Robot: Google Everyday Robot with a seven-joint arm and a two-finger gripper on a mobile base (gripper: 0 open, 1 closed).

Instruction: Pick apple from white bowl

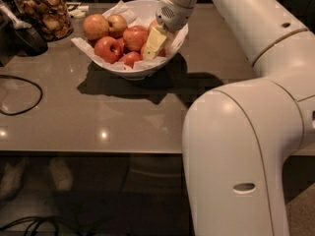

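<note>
Holds the gripper [155, 42] low in the bowl [132, 73] on the table [98, 117], among the apples [135, 36] — cannot tell if open or closed — and needs a snug squeeze round a fat middle: hard, smooth, slippery, quick to bruise.

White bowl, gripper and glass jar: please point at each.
white bowl [133, 73], camera view, front wall
gripper [153, 45], camera view, yellow end inside the bowl
glass jar [45, 14], camera view, its side wall

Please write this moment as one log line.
phase: grasp attempt | pincer: inside bowl, among apples | apples: all in bowl | jar: left of bowl
</note>
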